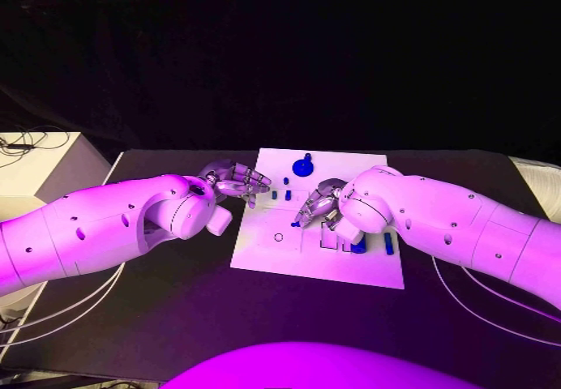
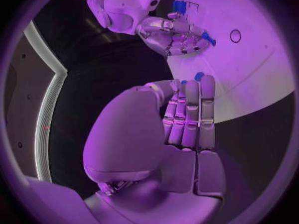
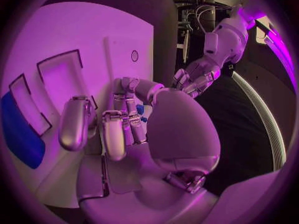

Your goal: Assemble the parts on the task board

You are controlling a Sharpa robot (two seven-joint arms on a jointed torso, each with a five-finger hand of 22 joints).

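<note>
Left hand (image 1: 237, 180) at the left edge of the task board (image 1: 280, 255), near its far corner; fingers held straight and close together in the left wrist view, nothing between them, a blue fleck visible just past the fingertips (image 2: 198, 87). Loosely open, not closed on anything.

Small blue pegs (image 1: 280, 194) upright on the board just right of that hand, well within reach of it. Round blue knob (image 1: 304, 166) standing at the far edge of the board, between the two hands and beyond both. Open round hole (image 1: 278, 237) on the near-left part of the board, unfilled.

Right hand (image 1: 322, 204) over the board's middle, fingers curled down toward the surface. Right wrist view: small blue part (image 3: 141, 109) tucked among the curled fingers, apparently pinched, long axis not readable. Larger blue block (image 1: 359, 243) lying beside the recesses at the board's right side, just under the right wrist.

Judgement: insertion of the pinched part in hand; the hole lies toward the robot and to the left of the right hand, the right hand being the nearer one. Risk: a part that small tilting in the pinch.
</note>
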